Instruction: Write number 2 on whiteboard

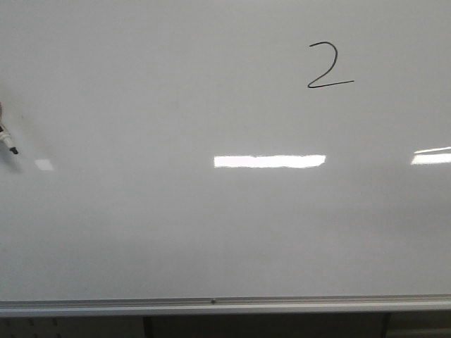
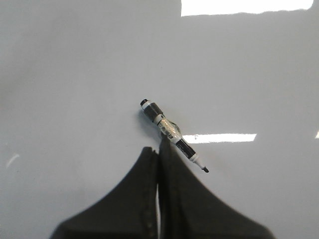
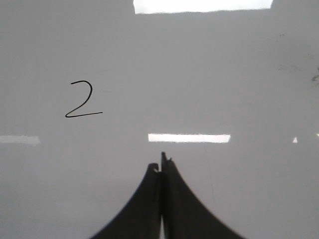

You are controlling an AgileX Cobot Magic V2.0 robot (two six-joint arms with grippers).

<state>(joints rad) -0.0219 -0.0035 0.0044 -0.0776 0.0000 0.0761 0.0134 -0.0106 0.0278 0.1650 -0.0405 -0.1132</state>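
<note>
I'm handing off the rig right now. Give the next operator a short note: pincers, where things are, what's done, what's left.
Left pincer: shut on the marker, held crosswise, tip uncapped; in the front view it sits at the far left edge of the whiteboard.
Right pincer: shut, holding nothing, facing the board.
The number 2 is drawn in black, upper right of the board.
Done: the digit looks complete.
Left: probably just confirm it reads well, then park the marker.
</note>
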